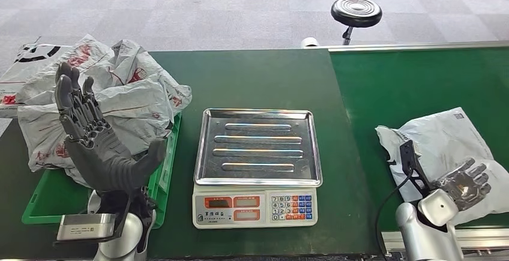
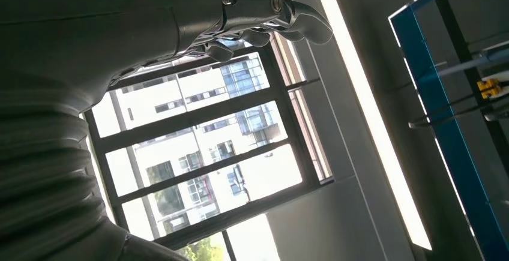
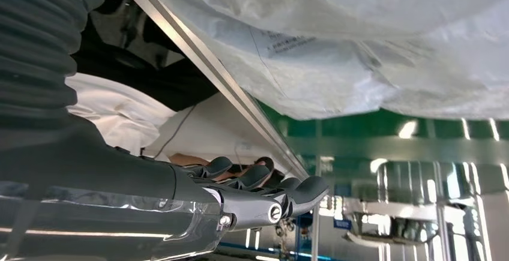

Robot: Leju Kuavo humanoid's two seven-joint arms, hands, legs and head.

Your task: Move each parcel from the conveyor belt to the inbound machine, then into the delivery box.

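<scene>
Your right hand (image 1: 463,184) is open over crinkled white parcel (image 1: 441,138) on green conveyor belt (image 1: 414,87); label print unreadable. Your left hand (image 1: 90,135) raised, released, fingers spread.

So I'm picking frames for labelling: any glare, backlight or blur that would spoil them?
Head view: even light and sharp, with a mild sheen on the scale's steel tray. Left wrist view: a bright window backlights the left hand, leaving it dark. Right wrist view: the parcel is close and soft, with smeared highlights behind the right hand.
</scene>
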